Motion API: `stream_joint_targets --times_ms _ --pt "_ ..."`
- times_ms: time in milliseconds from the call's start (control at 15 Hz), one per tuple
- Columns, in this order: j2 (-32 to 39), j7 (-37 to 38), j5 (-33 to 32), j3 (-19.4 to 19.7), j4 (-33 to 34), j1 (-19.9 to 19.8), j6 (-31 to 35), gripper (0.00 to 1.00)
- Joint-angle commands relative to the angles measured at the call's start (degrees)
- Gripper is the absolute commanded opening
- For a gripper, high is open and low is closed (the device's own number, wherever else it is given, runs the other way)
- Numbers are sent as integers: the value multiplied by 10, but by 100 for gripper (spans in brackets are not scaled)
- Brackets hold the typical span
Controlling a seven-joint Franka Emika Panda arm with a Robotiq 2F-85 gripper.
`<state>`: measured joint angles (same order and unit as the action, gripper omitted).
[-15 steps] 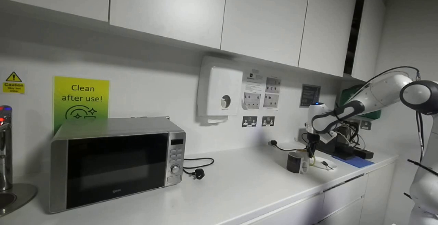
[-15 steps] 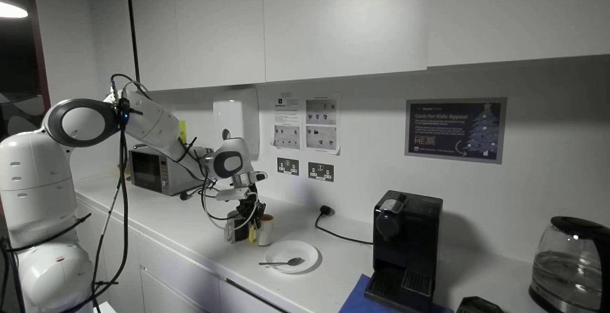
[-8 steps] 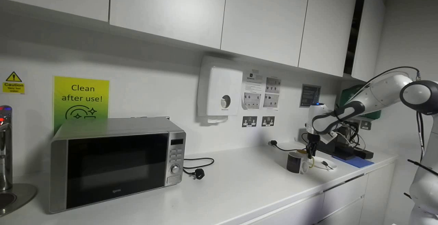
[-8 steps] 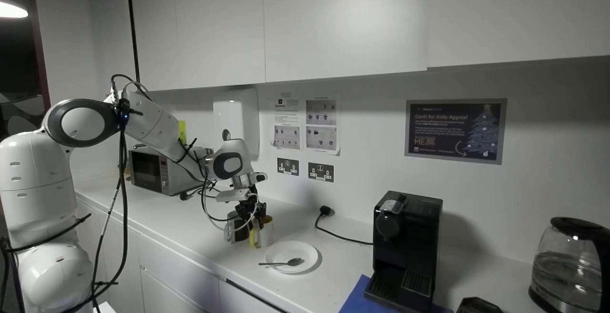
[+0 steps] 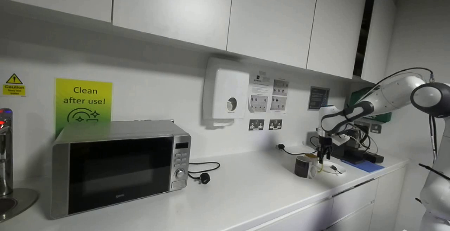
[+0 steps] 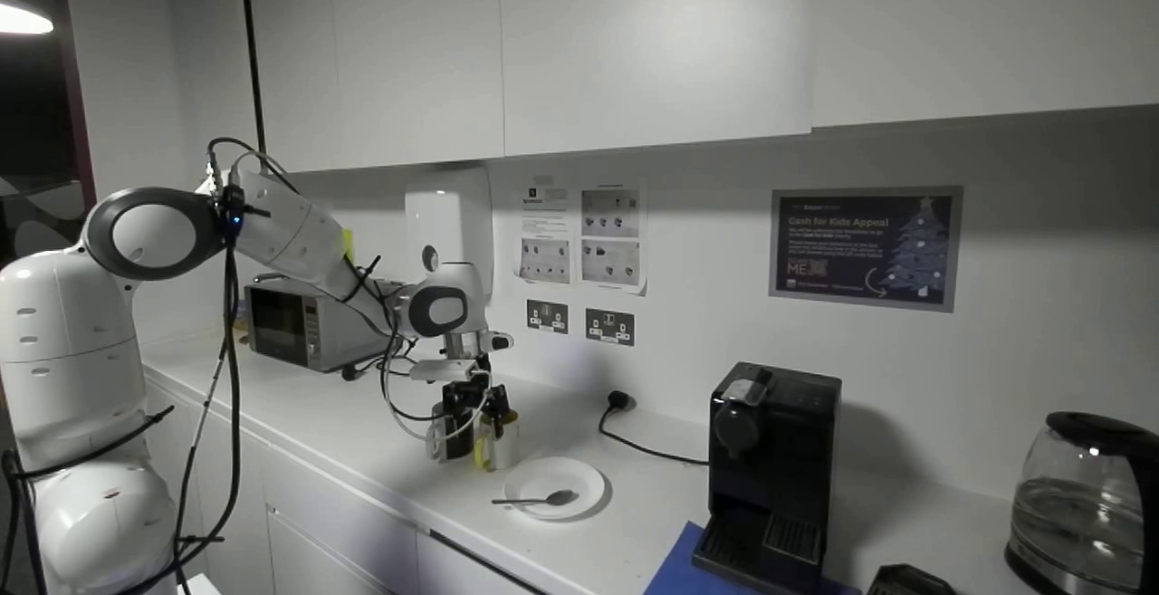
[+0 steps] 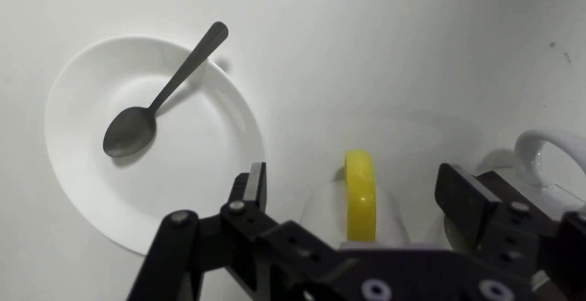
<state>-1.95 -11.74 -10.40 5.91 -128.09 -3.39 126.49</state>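
Observation:
My gripper (image 7: 352,170) stands wide open, one finger to each side of the yellow handle (image 7: 360,195) of a white mug, with gaps on both sides. The white mug (image 6: 507,446) is upright on the counter in an exterior view; its body is mostly hidden behind the gripper in the wrist view. Close beside it is a dark mug (image 5: 301,167) with a white handle (image 7: 551,143). The right finger overlaps this mug in the wrist view; whether they touch I cannot tell. A white plate (image 7: 206,154) with a spoon (image 7: 130,131) on it lies left of the gripper in the wrist view.
A microwave (image 5: 121,171) stands farther along the counter. A black coffee machine (image 6: 774,459) on a blue mat (image 6: 675,568) and a glass jug (image 6: 1077,495) are past the plate. A black cable and plug (image 6: 620,400) lie by the wall. Cupboards (image 5: 270,20) hang above.
The fingers, close together at the white mug's handle before, have spread apart and released it. The mug sits slightly lower and shifted; the gripper has moved a little to the right in both exterior views.

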Motion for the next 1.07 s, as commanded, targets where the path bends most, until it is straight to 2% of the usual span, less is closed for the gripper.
stream_joint_targets --times_ms 0,467,800,1000 --pt "10 -33 39 7 36 -13 -53 100" --pt "34 -32 78 6 77 -17 -90 94" --pt "56 -53 88 1 95 -17 -101 98" --pt "69 -77 84 -2 102 -17 -105 96"
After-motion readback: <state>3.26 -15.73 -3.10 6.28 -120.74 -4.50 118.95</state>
